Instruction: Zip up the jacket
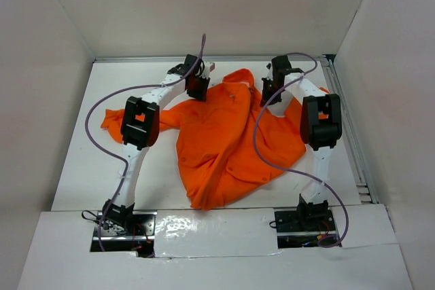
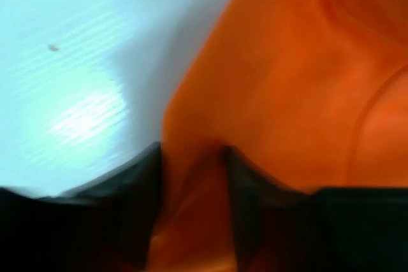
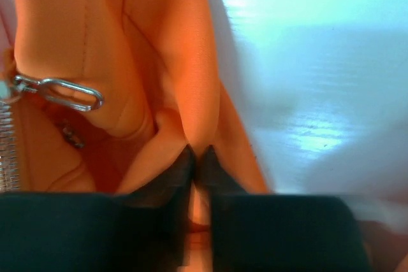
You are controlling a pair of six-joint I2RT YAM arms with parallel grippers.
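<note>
Top external view: the jacket (image 1: 228, 144) lies spread on the white table (image 1: 78, 174), about mid-table, with its collar toward the far side, one sleeve reaching left and the hem toward the near edge. The left gripper (image 1: 198, 87) is down at the jacket's far left shoulder. The right gripper (image 1: 270, 94) is down at its far right side, and the two are well apart with the collar between them. In the left wrist view the dark fingers (image 2: 140, 195) stand apart, and a fold of orange cloth fills the gap between them, so this gripper is still closing on the jacket. Bare table shows on the left of that view. In the right wrist view the two fingers are nearly together, pinching a thin edge of the orange cloth. Left of that pinch a silver zipper pull (image 3: 60, 92) lies on the cloth, and zipper teeth (image 3: 5, 151) run along the view's left edge. The left wrist view is blurred.
</note>
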